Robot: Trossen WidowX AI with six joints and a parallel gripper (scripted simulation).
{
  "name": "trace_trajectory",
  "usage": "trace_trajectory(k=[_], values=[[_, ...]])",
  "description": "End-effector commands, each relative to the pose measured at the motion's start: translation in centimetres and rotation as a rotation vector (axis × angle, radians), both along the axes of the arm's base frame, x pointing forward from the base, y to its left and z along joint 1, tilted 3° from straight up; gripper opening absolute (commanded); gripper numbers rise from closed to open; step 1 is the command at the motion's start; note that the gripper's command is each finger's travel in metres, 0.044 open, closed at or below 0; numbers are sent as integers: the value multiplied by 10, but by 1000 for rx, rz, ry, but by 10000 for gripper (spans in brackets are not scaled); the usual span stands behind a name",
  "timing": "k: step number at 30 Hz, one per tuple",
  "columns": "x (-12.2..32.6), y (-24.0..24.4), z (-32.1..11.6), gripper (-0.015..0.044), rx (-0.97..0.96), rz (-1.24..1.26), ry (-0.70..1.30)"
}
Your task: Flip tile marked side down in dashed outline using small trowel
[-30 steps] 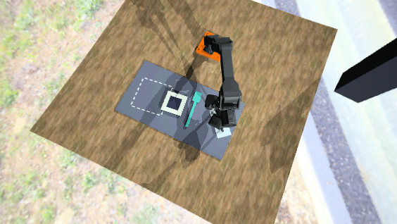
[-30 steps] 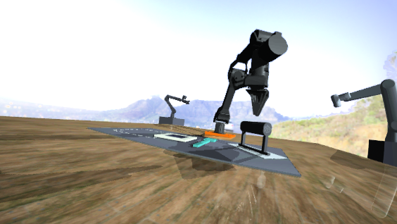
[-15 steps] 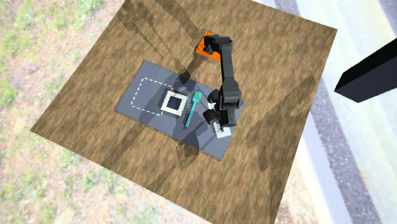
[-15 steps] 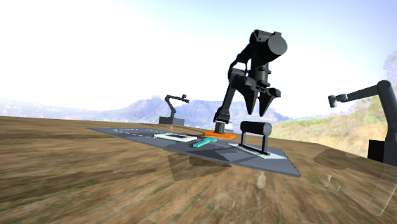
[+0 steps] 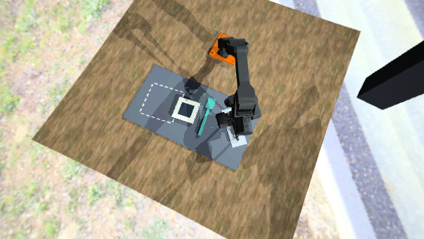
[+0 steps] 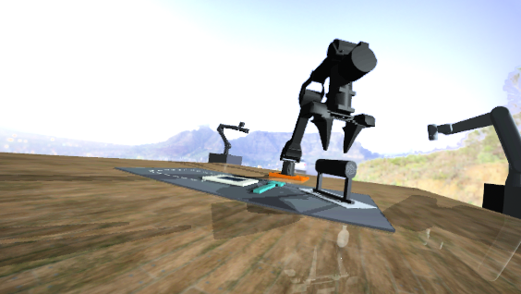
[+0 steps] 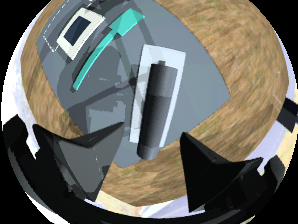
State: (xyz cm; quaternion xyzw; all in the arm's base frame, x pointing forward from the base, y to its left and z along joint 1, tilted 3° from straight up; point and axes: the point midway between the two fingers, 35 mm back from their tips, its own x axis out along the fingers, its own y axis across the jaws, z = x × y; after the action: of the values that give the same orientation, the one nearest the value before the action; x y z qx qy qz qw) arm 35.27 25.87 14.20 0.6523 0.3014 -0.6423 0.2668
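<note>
The trowel (image 5: 237,141) (image 6: 333,168) (image 7: 160,100) is a pale flat plate with a thick dark cylindrical handle raised on two posts. It rests on the mat's right part in the top view. My gripper (image 6: 335,152) (image 7: 153,131) is open above the handle, with nothing between its fingers. One fingertip stands to each side of the handle in the wrist view. The tile (image 5: 195,110) (image 6: 222,181) (image 7: 77,30), cream with a dark square on its upper face, lies flat. It covers part of the right end of the dashed outline (image 5: 154,83) and is mostly outside it.
A teal spatula-like tool (image 5: 204,120) (image 6: 268,187) (image 7: 92,60) lies on the grey mat (image 5: 158,75) between the tile and the trowel. My orange base plate (image 5: 230,60) (image 6: 302,178) stands behind the mat. Two other arms show in the background of the exterior view.
</note>
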Motion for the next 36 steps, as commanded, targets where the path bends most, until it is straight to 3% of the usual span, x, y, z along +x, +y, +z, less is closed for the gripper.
trace_trajectory(k=[1, 27, 32, 36], values=[[0, 0, -4, 270, 2, -11, 1], [-1, 2, -44, 270, 2, -11, 1], [-1, 2, -44, 139, 2, -11, 1], [-1, 2, -44, 130, 2, -11, 1]])
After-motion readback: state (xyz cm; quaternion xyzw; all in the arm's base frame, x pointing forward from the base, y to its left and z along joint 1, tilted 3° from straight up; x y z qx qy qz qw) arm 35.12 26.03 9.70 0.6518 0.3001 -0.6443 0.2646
